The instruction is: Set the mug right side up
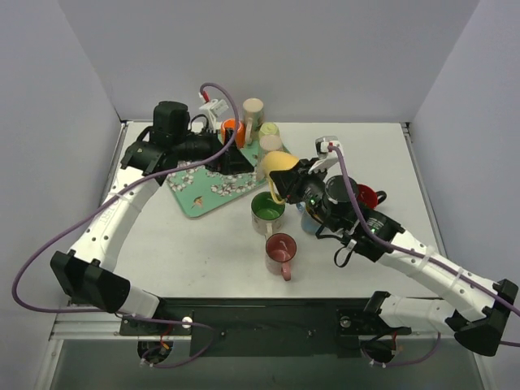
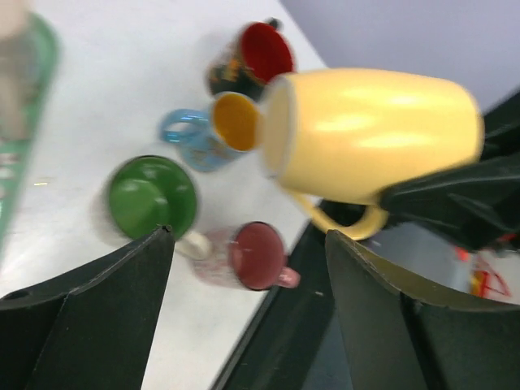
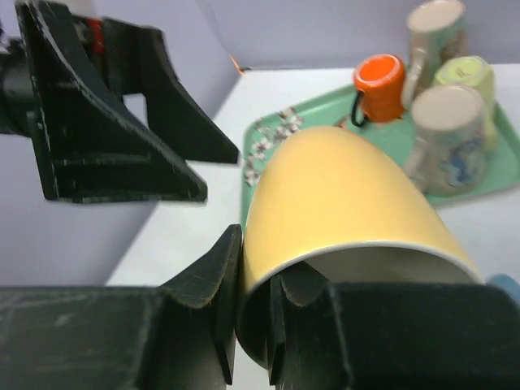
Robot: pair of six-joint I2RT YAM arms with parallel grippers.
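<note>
The right gripper (image 3: 252,286) hides the lower rim of the yellow mug (image 3: 341,203); the tray (image 2: 45,53) is blurred and cut off.

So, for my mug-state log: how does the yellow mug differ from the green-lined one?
The yellow mug is held up, tilted sideways, in the right claw; the green-lined mug stands upright on the table, untouched. The yellow mug is coloured outside, the green-lined mug inside. Both have handles.
</note>
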